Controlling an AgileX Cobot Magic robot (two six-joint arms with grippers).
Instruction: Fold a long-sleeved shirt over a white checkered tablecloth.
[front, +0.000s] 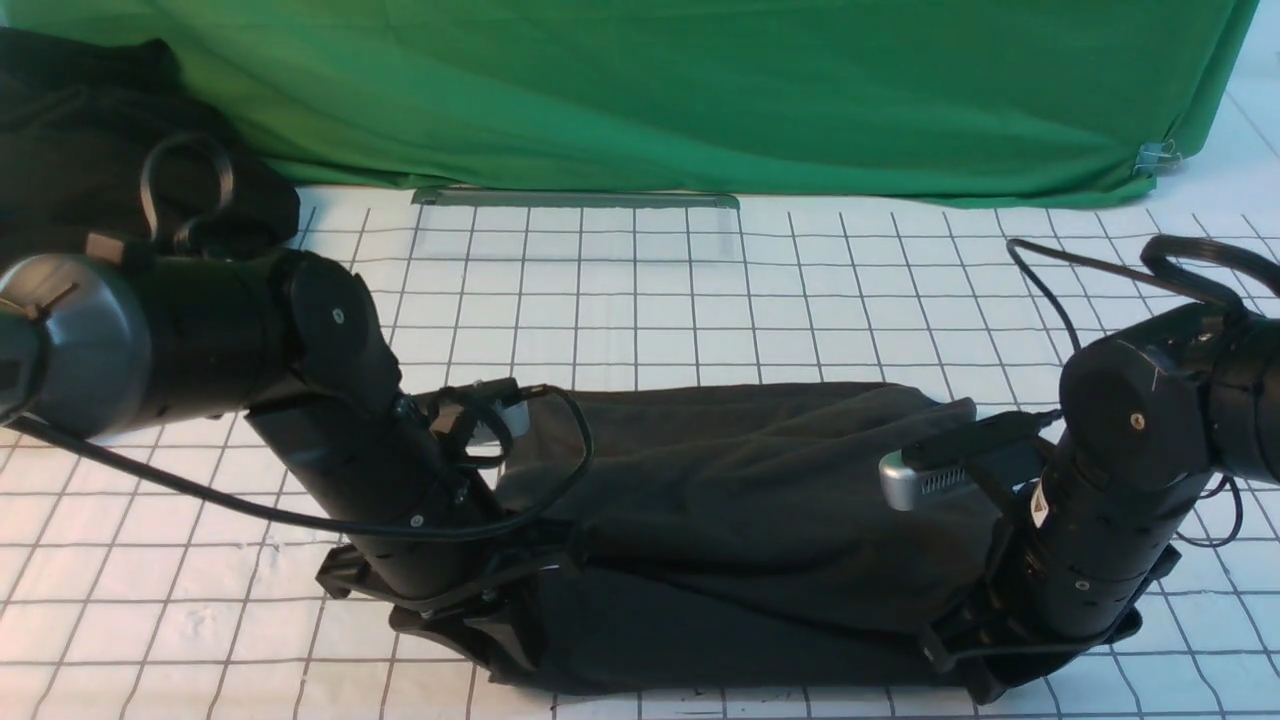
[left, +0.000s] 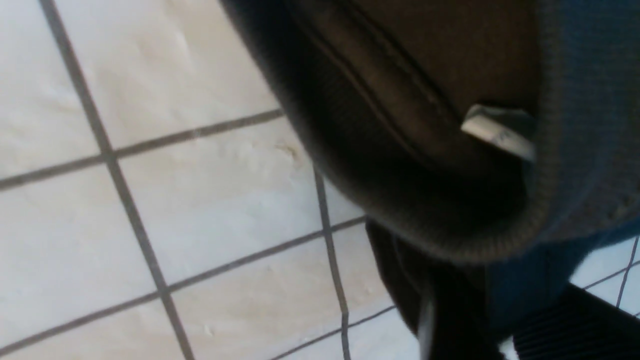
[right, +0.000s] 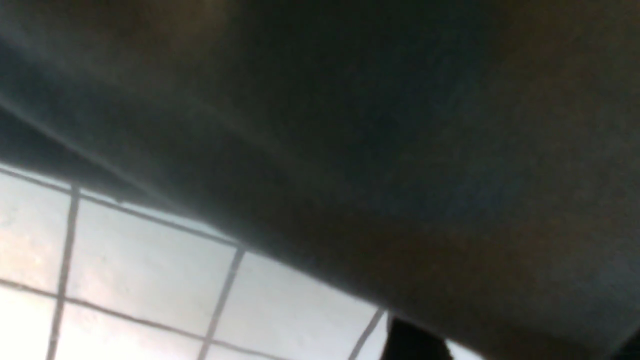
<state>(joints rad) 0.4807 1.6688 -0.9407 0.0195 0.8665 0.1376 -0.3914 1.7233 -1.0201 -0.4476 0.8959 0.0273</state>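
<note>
The long-sleeved shirt (front: 740, 500) lies as a wide charcoal band on the white checkered tablecloth (front: 640, 290), its print hidden. My left gripper (front: 480, 625) is low at the shirt's near left corner, partly open. In the left wrist view the ribbed collar (left: 425, 220) with its white neck label (left: 495, 130) hangs just above the jaws. At the near right corner my right gripper (front: 965, 650) is opening at the shirt edge. The shirt (right: 350, 125) fills the right wrist view, and only one dark fingertip (right: 415, 345) shows below it.
A blacker heap of cloth (front: 90, 130) sits at the back left behind my left arm. The green backdrop (front: 700, 90) closes the far side, with a clear strip (front: 575, 198) at its foot. Cables loop off both wrists.
</note>
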